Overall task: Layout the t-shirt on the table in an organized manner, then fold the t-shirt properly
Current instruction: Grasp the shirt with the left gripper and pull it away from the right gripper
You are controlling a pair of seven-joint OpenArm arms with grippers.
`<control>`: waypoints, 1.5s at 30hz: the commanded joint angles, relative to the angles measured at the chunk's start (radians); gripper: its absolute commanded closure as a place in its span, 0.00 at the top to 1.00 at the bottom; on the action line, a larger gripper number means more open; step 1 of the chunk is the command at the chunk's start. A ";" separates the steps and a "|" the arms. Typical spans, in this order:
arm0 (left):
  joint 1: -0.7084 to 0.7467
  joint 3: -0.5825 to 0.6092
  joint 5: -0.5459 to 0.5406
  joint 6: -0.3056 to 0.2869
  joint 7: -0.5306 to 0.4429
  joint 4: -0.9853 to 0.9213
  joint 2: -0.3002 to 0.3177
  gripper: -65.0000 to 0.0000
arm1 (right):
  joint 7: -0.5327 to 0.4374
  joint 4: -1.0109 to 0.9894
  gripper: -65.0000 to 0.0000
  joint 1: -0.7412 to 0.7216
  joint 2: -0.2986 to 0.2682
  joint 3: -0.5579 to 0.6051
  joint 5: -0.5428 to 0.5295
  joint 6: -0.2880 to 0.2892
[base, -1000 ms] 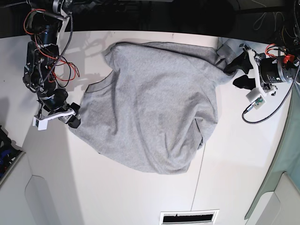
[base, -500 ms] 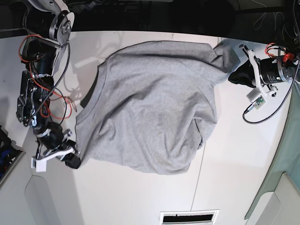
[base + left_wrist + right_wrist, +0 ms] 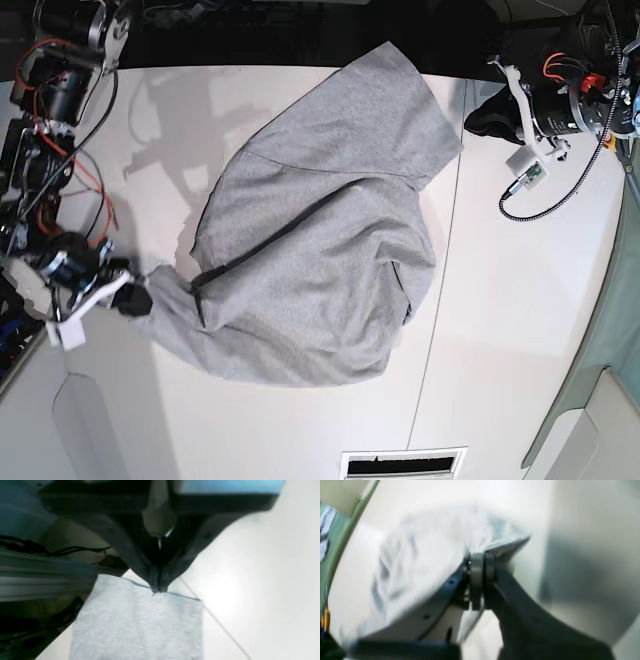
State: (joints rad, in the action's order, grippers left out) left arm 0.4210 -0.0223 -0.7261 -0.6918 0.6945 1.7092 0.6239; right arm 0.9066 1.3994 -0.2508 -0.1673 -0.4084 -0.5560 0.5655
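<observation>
Only the right arm is pinching the t-shirt (image 3: pixel 320 260) to spread it out on the table (image 3: pixel 520 330). Left gripper (image 3: pixel 158 590) is empty, jaws pressed together with the cloth lying on the table below them; in the base view it sits at the far right corner near the top, with a gap between it and the fabric. Right gripper (image 3: pixel 480 563) is clenched on a bunched fold of grey cloth, at the table's left edge in the base view. The shirt lies mid-table, crumpled and diagonal, with a dark fold line across it and a raised peak at the top; no lettering is visible, so probably print side down, though I can't be sure. Layout is not done yet and folding has not started. To do this step well, I'd judge: keep the right pinch tight, pinch the shirt with the left gripper too, pull the two held points apart evenly so the cloth goes taut without slipping, lift enough to let the doubled-over part fall open, then lower it flat and square to the table edges. The risk is one hem slipping out or the fold staying trapped underneath. Containers: none in view, nothing to report there.
</observation>
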 commanded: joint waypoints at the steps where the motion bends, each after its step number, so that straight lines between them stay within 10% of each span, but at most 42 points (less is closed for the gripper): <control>1: -0.007 -0.010 -0.017 -0.006 -0.020 0.012 0.011 0.00 | -0.053 0.017 0.01 0.023 -0.014 -0.003 -0.020 0.006; 6: -0.011 -0.010 -0.017 -0.006 -0.039 0.012 0.002 0.00 | -0.283 0.017 0.51 0.210 -0.015 -0.009 -0.019 -0.005; 13: -0.030 -0.010 -0.085 -0.006 -0.041 0.012 0.002 0.50 | -0.434 0.017 0.52 0.215 -0.013 -0.073 0.027 -0.045; 25: -0.055 -0.010 -0.009 0.056 -0.040 -0.011 -0.192 0.51 | -0.606 -0.391 0.52 -0.103 -0.013 -0.015 0.219 -0.196; 31: -0.056 -0.010 -0.009 0.057 -0.041 -0.105 -0.281 0.51 | -0.728 -0.717 0.50 -0.249 -0.007 0.085 0.242 -0.195; 35: -0.059 0.017 0.018 0.121 -0.061 -0.188 -0.294 0.50 | -0.732 -0.771 0.25 -0.274 0.035 0.179 0.292 -0.192; 40: -0.110 0.082 0.204 0.133 -0.062 -0.255 -0.294 0.02 | -0.775 -0.757 0.00 -0.272 0.063 0.218 0.318 -0.187; 45: -0.190 0.082 0.298 0.245 -0.062 -0.296 -0.273 0.00 | -0.642 -0.608 0.00 -0.211 0.065 0.171 0.278 -0.074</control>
State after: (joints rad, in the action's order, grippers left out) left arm 0.2329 0.0666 -0.5102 -0.5072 0.5854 1.4220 0.3279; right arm 0.2909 0.7795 -0.4397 -0.1017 -0.2371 -0.2668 0.4793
